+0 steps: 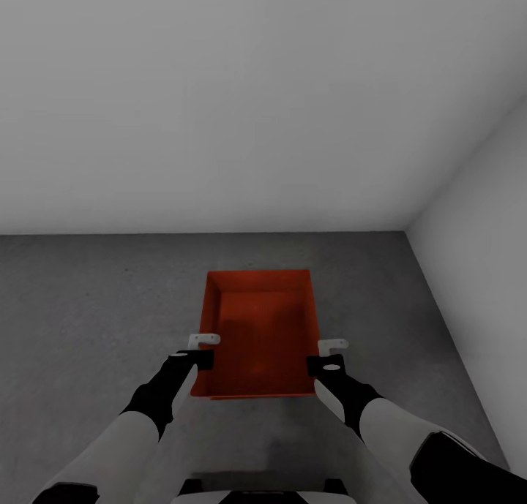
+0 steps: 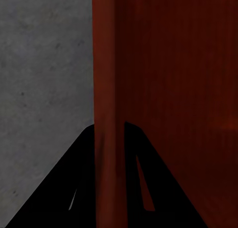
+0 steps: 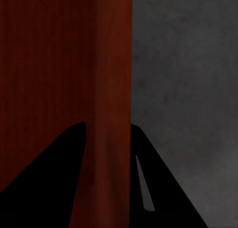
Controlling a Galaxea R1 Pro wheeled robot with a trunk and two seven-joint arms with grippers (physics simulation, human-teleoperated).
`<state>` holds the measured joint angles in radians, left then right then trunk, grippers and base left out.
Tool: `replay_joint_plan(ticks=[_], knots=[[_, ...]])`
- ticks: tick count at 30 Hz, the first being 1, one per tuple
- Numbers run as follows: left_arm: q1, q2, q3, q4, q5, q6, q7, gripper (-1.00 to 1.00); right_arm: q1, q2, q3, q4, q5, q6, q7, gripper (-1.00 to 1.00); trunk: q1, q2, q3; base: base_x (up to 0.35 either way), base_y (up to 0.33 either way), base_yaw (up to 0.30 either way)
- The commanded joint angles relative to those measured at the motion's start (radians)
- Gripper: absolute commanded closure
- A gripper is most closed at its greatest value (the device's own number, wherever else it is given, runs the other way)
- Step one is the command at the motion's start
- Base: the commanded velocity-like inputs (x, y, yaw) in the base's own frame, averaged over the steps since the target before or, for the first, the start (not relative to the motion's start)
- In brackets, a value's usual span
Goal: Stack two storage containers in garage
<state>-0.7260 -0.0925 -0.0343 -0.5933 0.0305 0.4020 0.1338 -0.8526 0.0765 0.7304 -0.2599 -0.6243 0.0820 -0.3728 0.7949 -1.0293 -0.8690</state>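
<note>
Left gripper (image 1: 204,348) and right gripper (image 1: 329,352) each clamp opposite side walls of storage container (image 1: 260,328), two-handed for level carry; container over garage floor (image 1: 88,306), near wall corner (image 1: 407,230).

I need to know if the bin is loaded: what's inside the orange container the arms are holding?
Nothing shows inside the storage container: just its bare orange bottom and walls. Whatever lies beneath it is hidden.
</note>
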Motion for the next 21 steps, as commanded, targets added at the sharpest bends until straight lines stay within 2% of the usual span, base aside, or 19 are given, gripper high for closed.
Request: replay_joint_plan(ticks=[1, 15, 21], knots=[[0.001, -0.013, -0.012, 0.017, 0.037, 0.015, 0.006, 1.0, -0.002, 0.0, -0.02, -0.004, 0.029, 0.007, -0.077, 1.0, 0.004, -0.008, -0.004, 0.0, 0.0, 0.0], [0.001, -0.013, -0.012, 0.017, 0.037, 0.015, 0.006, 1.0, -0.002, 0.0, -0.02, -0.004, 0.029, 0.007, -0.077, 1.0, 0.058, -0.106, -0.048, 0.0, 0.0, 0.0], [0.001, -0.012, -0.012, 0.017, 0.037, 0.015, 0.006, 1.0, -0.002, 0.0, -0.02, -0.004, 0.029, 0.008, -0.077, 1.0, 0.061, -0.113, -0.051, 0.0, 0.0, 0.0]])
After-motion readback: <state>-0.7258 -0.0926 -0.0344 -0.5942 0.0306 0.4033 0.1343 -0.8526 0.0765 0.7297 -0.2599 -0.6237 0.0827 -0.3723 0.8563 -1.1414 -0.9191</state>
